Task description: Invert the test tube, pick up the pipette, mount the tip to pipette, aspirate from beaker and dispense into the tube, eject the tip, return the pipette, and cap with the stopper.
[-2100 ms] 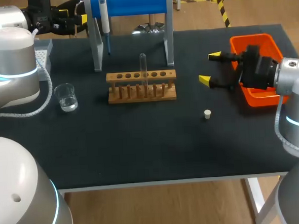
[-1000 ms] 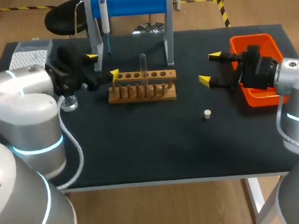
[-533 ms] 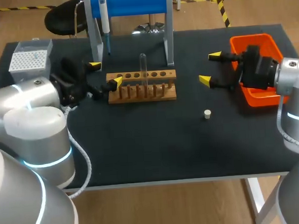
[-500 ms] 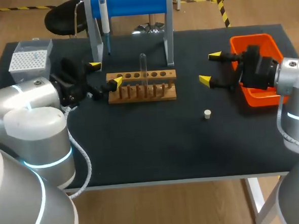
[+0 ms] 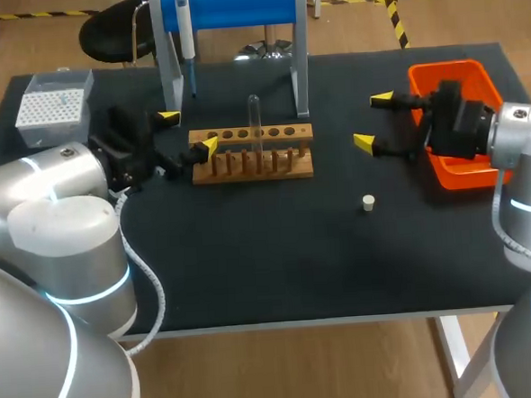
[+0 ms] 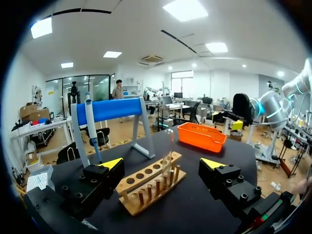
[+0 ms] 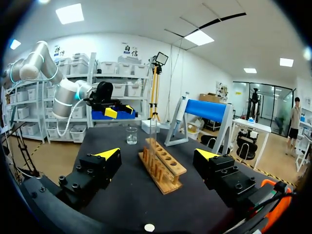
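Two robot arms flank a dark work surface (image 5: 269,262) set for a pipetting job. The left fingers (image 5: 208,146) are released and spread wide with nothing between them, one yellow tip just beside the left end of the wooden rack (image 5: 252,164), the other farther back toward the stand. In the left wrist view the rack lies ahead of the spread fingers, running away at an angle.

The test tube (image 5: 254,118) stands upside down on a peg near the rack's middle and rises well above it. The pipette (image 5: 184,28) hangs on the left side of the blue-barred stand (image 5: 236,7), behind the rack. The white tip box (image 5: 54,105) sits at the far left corner of the surface. The small white stopper (image 5: 368,203) lies alone on the surface, to the right of the rack and nearer the front edge.

The right fingers (image 5: 363,142) are also released and empty. They are held above the surface, just beside the orange bin (image 5: 474,73) at the right edge and well apart from the rack.

From the head view the left arm hides the beaker. The right wrist view shows the beaker (image 7: 131,135), clear, standing on the surface past the rack's far end.
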Robot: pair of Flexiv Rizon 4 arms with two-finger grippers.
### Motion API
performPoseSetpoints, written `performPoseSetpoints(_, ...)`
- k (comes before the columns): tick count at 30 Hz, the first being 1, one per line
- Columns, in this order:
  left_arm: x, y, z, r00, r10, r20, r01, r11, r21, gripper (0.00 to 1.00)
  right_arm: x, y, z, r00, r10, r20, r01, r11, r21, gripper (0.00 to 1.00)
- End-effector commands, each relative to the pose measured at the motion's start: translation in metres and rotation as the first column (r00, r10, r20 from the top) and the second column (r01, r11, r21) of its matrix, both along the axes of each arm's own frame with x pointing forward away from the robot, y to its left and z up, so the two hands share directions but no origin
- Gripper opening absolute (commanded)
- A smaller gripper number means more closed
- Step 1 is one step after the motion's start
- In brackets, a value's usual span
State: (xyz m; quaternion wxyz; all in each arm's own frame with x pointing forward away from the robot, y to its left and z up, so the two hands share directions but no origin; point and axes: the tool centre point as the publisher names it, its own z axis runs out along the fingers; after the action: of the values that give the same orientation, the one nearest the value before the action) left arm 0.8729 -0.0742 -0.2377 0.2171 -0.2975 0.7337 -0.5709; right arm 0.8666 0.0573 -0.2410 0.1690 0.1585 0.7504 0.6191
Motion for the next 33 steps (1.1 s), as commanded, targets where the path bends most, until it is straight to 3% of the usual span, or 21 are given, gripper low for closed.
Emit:
performPoseSetpoints(1,0.000,0.000,-0.003,1.000,0.000,0.010,0.000,1.000,-0.009,1.00,0.008,0.005,-0.001,1.000,0.022,-0.004,-0.022,1.000,0.004,1.00)
performPoseSetpoints(6,0.000,0.000,-0.003,1.000,0.000,0.010,0.000,1.000,-0.009,1.00,0.032,0.019,0.001,0.997,0.077,0.020,-0.077,0.997,0.009,1.00)
performPoseSetpoints(11,0.000,0.000,-0.003,1.000,0.000,0.010,0.000,1.000,-0.009,1.00,0.049,0.035,0.003,0.979,0.201,0.042,-0.202,0.979,0.037,1.00)
performPoseSetpoints(17,0.000,0.000,-0.003,1.000,0.000,0.010,0.000,1.000,-0.009,1.00,0.060,0.066,0.000,0.910,0.412,0.036,-0.414,0.909,0.052,1.00)
performPoseSetpoints(20,0.000,0.000,-0.003,1.000,0.000,0.010,0.000,1.000,-0.009,1.00,0.063,0.080,-0.003,0.883,0.470,0.024,-0.470,0.880,0.071,1.00)
performPoseSetpoints(33,0.000,0.000,-0.003,1.000,0.000,0.010,0.000,1.000,-0.009,1.00,0.069,0.129,-0.012,0.832,0.555,0.007,-0.551,0.825,0.127,1.00)
